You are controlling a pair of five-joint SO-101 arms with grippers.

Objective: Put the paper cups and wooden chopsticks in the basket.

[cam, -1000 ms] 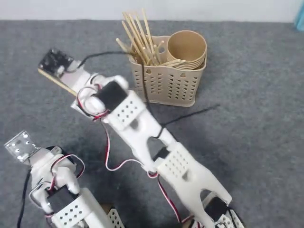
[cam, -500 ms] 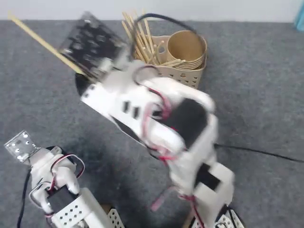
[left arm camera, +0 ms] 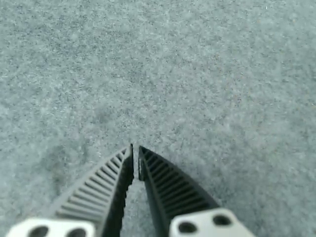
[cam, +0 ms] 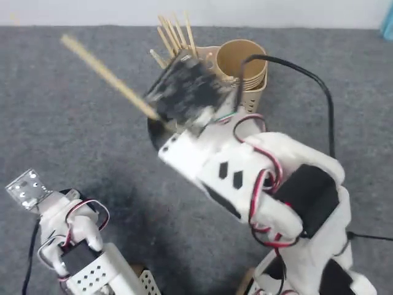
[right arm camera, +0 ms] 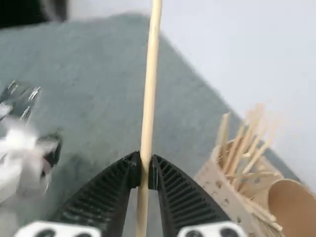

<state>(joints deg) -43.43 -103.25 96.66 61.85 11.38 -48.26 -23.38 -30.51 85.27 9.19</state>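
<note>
Basket [cam: 258, 91] has the paper cups [cam: 241, 58] and most chopsticks [cam: 175, 40] in; right gripper [right arm camera: 143, 175] is clamped on one chopstick [cam: 104, 72] beside it, left gripper [left arm camera: 134, 163] jaws together, holding nothing

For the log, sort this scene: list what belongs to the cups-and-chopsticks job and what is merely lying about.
Job: chopstick clamped in the right gripper; basket; paper cups stacked in it; chopsticks standing in it.
Lying about: left gripper, shut over the grey mat; black cable.
</note>
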